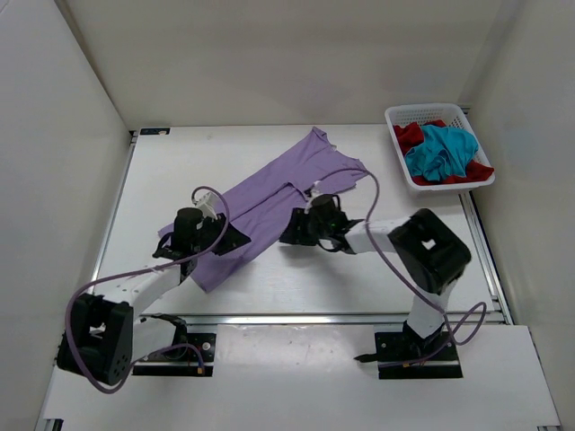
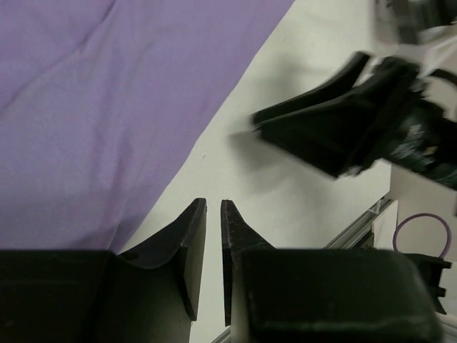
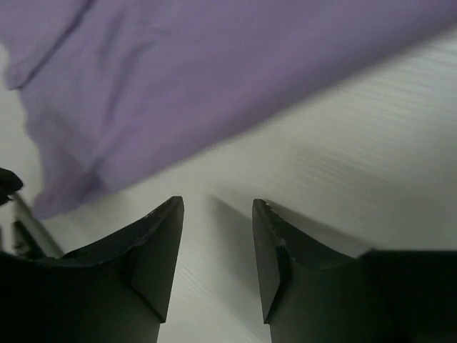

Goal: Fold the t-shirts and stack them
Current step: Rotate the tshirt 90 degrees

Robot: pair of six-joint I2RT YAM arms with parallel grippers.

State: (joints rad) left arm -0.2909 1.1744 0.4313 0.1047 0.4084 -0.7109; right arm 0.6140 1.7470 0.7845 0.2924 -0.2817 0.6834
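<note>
A lavender t-shirt [image 1: 269, 193] lies spread out diagonally across the middle of the table. My left gripper [image 1: 241, 239] hovers low at its near right edge. In the left wrist view the jaws [image 2: 213, 204] stand a narrow gap apart over bare table, nothing between them, with the lavender cloth [image 2: 107, 107] just to their left. My right gripper [image 1: 286, 235] faces it from the right. It is open [image 3: 218, 204] over bare table and empty, a little short of the shirt's edge [image 3: 214, 64]. A red t-shirt [image 1: 409, 135] and a teal t-shirt [image 1: 440, 151] lie crumpled in the basket.
The white lattice basket [image 1: 395, 115] stands at the back right corner. The two grippers are close together, tip to tip; the right arm's black head [image 2: 371, 121] fills the upper right of the left wrist view. White walls enclose the table on three sides.
</note>
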